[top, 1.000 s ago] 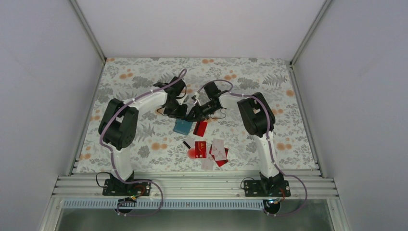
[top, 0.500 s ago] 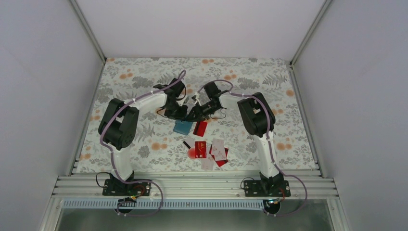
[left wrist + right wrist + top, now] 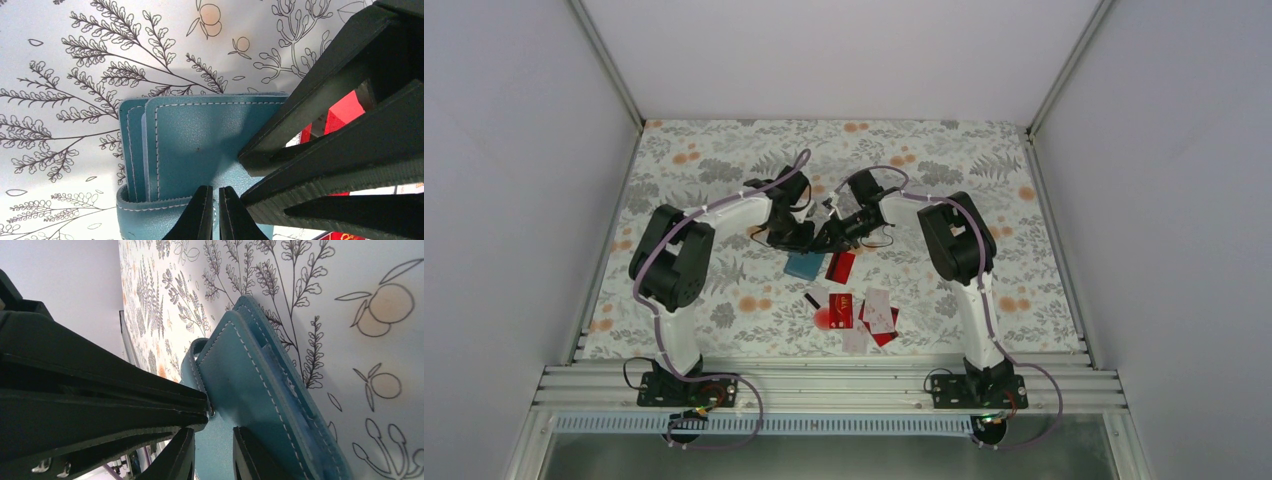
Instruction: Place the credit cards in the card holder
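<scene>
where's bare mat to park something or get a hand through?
Free: the far strip of mat along the back wall, and both side strips outside the arms' elbows. Crowded: centre, where the left gripper and right gripper meet at the card holder, and the near middle with the loose cards.

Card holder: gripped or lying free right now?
Gripped: the left gripper has its jaws shut on the stitched edge of the card holder, seen in both wrist views.
</scene>
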`<action>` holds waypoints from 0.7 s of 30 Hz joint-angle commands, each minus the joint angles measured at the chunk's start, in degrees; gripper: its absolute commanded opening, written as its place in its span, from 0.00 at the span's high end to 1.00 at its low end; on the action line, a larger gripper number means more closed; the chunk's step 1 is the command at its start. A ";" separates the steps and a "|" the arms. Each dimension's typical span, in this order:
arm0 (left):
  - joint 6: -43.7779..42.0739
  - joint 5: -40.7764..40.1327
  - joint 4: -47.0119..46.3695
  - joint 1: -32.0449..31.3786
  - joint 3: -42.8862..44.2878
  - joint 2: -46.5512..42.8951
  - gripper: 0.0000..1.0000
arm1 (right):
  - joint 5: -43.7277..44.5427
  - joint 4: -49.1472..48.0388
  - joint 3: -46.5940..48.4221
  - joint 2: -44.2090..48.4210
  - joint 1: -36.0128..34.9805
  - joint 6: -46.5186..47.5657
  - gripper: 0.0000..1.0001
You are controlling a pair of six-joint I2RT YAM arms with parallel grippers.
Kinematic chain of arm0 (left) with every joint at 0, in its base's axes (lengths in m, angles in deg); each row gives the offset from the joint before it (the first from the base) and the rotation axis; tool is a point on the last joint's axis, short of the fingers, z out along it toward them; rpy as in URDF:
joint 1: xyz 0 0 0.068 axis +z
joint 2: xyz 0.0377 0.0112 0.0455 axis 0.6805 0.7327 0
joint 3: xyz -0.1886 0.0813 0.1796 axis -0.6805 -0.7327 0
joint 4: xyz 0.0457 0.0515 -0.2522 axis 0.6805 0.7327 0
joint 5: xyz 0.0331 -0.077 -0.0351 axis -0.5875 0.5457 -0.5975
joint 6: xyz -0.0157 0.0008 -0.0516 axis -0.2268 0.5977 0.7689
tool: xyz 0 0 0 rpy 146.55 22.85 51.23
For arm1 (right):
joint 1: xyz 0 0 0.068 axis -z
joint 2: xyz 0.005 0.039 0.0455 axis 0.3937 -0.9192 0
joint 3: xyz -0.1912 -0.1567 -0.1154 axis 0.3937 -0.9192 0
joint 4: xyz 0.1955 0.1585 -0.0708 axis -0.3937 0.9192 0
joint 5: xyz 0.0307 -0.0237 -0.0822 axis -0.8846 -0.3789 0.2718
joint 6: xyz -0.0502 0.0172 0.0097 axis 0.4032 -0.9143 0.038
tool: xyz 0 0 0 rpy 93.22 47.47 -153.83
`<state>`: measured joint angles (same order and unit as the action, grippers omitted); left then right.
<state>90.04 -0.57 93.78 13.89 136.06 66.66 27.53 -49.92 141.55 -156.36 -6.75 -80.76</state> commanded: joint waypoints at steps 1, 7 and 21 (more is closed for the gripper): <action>2.13 0.90 -0.21 -0.02 2.17 -3.58 0.93 | 7.48 1.31 -1.53 -2.28 0.12 -0.19 0.79; 1.67 -5.27 7.01 1.70 5.26 -7.22 0.87 | 7.65 1.49 -1.43 -2.68 -0.04 -0.30 0.79; -4.37 4.10 1.34 5.44 -5.79 -6.49 0.81 | 8.39 2.26 -0.67 -3.63 -0.09 -0.56 0.79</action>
<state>87.89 -2.63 98.88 19.57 131.04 58.14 27.62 -49.88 141.57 -156.38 -6.75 -80.89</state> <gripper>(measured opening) 0.195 0.208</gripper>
